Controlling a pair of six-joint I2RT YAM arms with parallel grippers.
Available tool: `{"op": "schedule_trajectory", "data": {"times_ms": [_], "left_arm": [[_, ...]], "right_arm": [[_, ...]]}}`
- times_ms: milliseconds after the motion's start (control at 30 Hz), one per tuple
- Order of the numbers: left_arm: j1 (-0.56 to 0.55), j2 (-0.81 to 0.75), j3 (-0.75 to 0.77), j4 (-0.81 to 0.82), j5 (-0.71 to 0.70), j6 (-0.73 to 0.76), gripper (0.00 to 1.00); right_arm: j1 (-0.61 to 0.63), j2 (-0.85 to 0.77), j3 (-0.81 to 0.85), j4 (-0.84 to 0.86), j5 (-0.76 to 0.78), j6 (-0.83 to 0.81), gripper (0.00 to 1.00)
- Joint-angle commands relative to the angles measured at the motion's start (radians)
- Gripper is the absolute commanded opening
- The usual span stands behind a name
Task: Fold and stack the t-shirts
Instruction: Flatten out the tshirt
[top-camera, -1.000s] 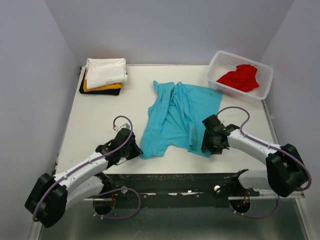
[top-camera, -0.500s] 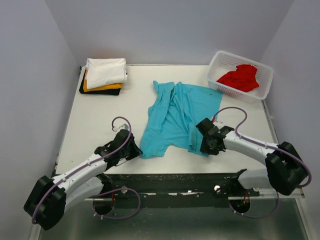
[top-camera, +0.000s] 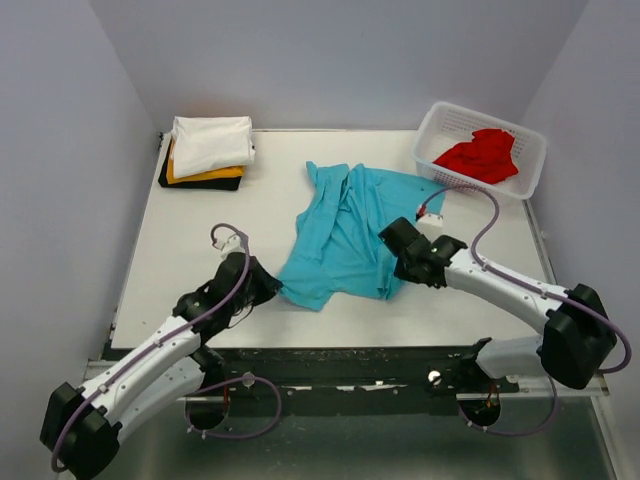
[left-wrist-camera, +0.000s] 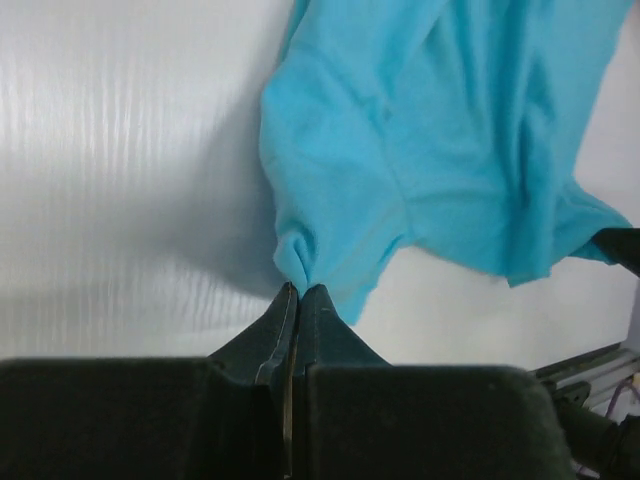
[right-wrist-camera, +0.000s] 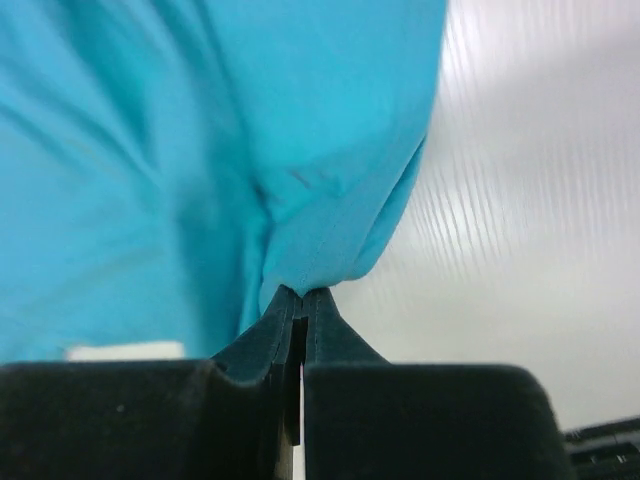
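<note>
At the near hem of the teal t-shirt (top-camera: 345, 225), the left gripper (left-wrist-camera: 297, 292) is closed tight on a bunched corner of cloth, and the right gripper (right-wrist-camera: 300, 293) is likewise closed on the opposite hem corner; in both wrist views the jaws meet with fabric pinched at their tips. Over the last second both arms have advanced away from the near table (top-camera: 190, 240) edge, and the right one has also swung inward over the garment. The hem has travelled with them: the near border now sits further from the edge and is gathered between the two grip points rather than lying flat. Judged from this, a lift is under way — the lower part is being raised off the table, while the collar end lies spread but wrinkled at mid-table. The table is white, matte and finely ribbed, so the cloth should slide on it readily. At the far left corner a folded stack is in place: white t-shirt (top-camera: 212, 143) on top, yellow-orange t-shirt (top-camera: 205, 175) beneath, black t-shirt (top-camera: 200, 186) at the bottom. At the far right, a white lattice basket (top-camera: 440, 125) holds the crumpled red t-shirt (top-camera: 482, 155) — not yet folded. Plain pale walls (top-camera: 340, 60) enclose three sides.
</note>
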Motion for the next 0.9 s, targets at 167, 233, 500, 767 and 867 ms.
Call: {"op": "schedule_trajectory", "data": {"times_ms": [167, 233, 500, 767, 867], "left_arm": [[0.007, -0.099, 0.425, -0.152, -0.375, 0.163, 0.00], [0.008, -0.118, 0.495, -0.153, -0.427, 0.200, 0.00], [0.008, -0.122, 0.852, -0.124, -0.466, 0.416, 0.00], [0.008, -0.129, 1.185, -0.128, -0.276, 0.610, 0.00], [0.008, -0.122, 1.308, -0.161, -0.155, 0.655, 0.00]], "right_arm": [[-0.092, -0.119, 0.338, 0.079, 0.253, -0.189, 0.01], [-0.102, -0.149, 0.398, 0.106, 0.284, -0.239, 0.01], [-0.105, -0.251, 0.633, 0.198, 0.306, -0.414, 0.01], [-0.106, -0.350, 0.832, 0.225, 0.122, -0.522, 0.01], [-0.105, -0.390, 0.869, 0.219, 0.031, -0.532, 0.01]]}}
